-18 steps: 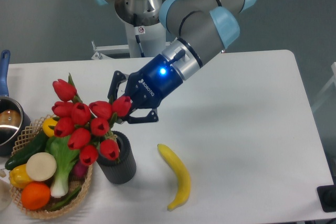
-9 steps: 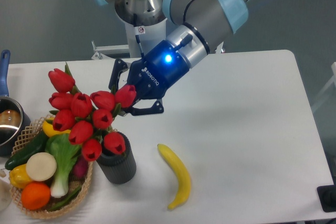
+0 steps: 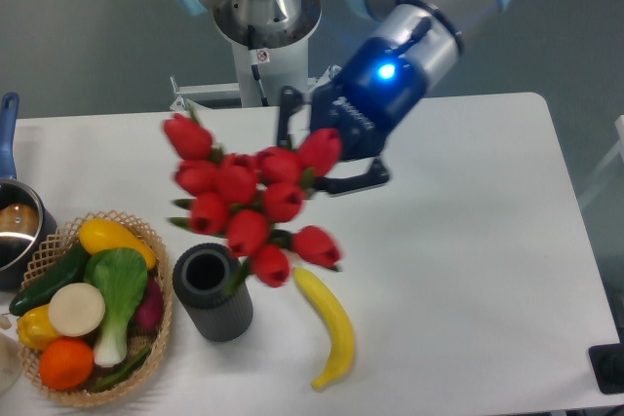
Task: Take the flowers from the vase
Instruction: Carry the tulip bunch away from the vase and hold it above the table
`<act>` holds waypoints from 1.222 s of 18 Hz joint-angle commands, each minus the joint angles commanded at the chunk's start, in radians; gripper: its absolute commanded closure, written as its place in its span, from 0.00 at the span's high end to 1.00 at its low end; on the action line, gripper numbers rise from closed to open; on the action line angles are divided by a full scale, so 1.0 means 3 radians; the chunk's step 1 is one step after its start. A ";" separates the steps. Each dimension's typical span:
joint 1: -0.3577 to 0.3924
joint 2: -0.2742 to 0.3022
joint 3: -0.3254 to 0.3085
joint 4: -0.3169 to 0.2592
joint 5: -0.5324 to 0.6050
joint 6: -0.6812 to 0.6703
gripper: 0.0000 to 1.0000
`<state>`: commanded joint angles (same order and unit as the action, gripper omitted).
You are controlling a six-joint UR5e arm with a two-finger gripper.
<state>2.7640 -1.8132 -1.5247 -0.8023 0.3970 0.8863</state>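
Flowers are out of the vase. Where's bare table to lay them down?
Best is the right half of the table, between the banana and the right edge. The back-left strip is also bare. The left front is crowded: basket, vase, pot.

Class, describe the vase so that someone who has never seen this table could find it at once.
Start at the woven basket of vegetables by the table's left front edge. Just right of it stands the vase, with a yellow banana lying further right. It is the only dark grey upright cylinder, short and thick-rimmed, its round mouth open and empty.
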 joint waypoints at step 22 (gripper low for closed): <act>0.0042 -0.0087 -0.0164 -0.0332 0.3145 0.1130 0.00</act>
<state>2.7765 -1.8392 -1.5738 -0.9018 1.3404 1.2254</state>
